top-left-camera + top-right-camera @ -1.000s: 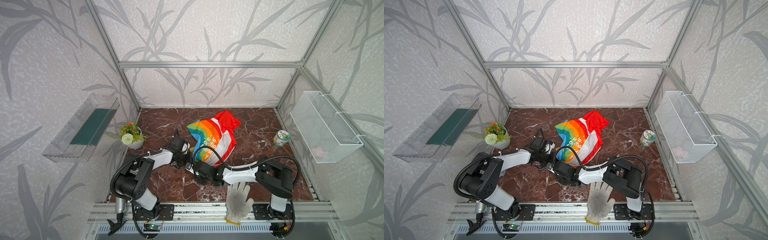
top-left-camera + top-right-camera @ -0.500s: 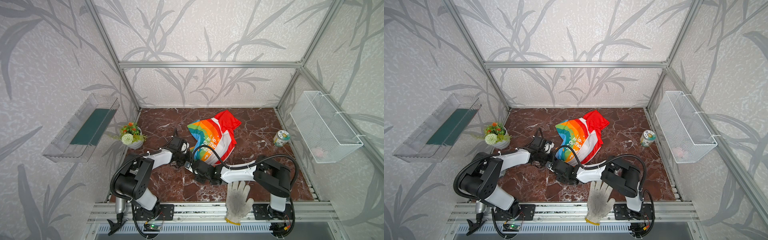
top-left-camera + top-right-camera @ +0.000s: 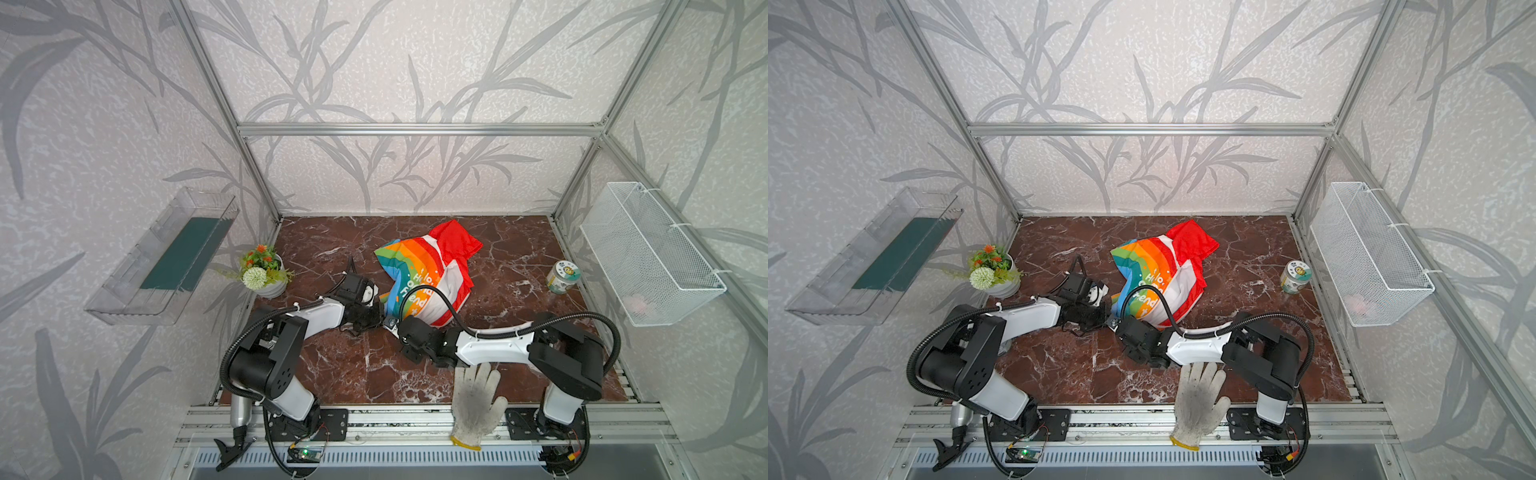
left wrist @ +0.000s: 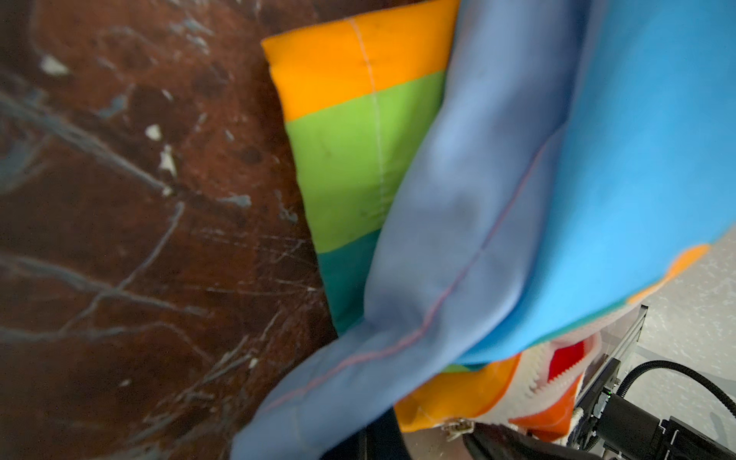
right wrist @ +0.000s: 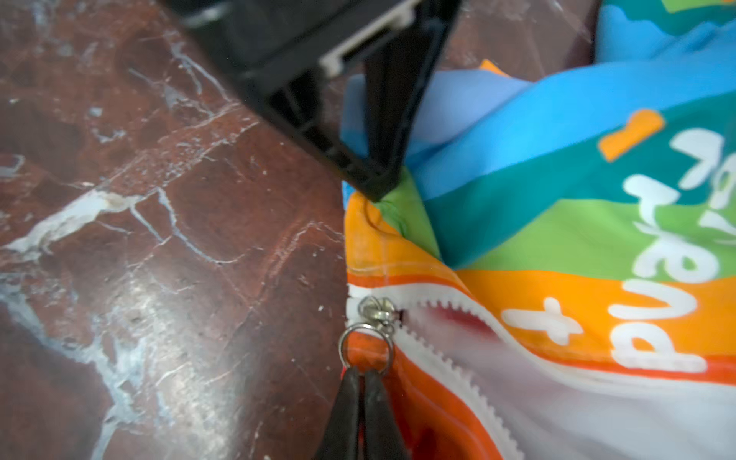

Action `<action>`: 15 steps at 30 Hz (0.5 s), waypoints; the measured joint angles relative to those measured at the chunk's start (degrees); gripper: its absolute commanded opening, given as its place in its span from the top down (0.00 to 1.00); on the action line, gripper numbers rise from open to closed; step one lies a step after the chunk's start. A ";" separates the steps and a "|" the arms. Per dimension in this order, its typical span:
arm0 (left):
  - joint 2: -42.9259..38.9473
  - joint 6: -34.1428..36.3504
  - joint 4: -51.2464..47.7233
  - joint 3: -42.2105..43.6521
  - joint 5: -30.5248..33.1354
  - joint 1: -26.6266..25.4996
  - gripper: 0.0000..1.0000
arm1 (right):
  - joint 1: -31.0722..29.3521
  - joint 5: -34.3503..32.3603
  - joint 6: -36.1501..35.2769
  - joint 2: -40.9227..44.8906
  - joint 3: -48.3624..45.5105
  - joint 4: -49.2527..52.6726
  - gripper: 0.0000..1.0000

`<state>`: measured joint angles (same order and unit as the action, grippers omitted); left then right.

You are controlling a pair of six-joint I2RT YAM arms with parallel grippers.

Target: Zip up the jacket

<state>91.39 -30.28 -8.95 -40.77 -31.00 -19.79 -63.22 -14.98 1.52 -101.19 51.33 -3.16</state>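
The rainbow-striped jacket lies crumpled mid-table, red hood toward the back. Its white zipper stands apart, teeth spreading from the slider at the bottom hem. My right gripper is shut on the metal ring pull hanging from the slider. My left gripper is shut on the jacket's bottom corner beside the zipper; its black fingers pinch the green and orange hem. In the left wrist view blue fabric drapes over my left gripper and hides most of it.
A dirty white work glove lies over the front edge under the right arm. A small jar stands at the right, a flower pot at the left. A wire basket and a clear tray hang on the side walls.
My right gripper has slid a little right and toward the back and closed on the ring pull. The left arm has stayed put, still pinching the hem.
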 measured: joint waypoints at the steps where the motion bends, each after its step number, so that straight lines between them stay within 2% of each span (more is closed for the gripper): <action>1: 0.00 0.00 0.00 0.00 0.00 0.00 1.00 | 0.50 0.04 0.44 0.15 0.00 -0.04 0.93; 9: 0.00 -0.22 0.02 0.04 -0.17 -0.02 1.00 | 1.68 2.25 3.10 0.20 0.74 0.31 0.90; 15: 0.00 -0.44 0.26 0.46 -0.44 -0.02 1.00 | 2.23 5.20 5.90 0.11 0.76 -0.74 0.80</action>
<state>91.39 -30.72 -8.69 -40.32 -31.44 -19.81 -60.99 -9.78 7.42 -101.08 52.10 -3.90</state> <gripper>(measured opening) 0.044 0.191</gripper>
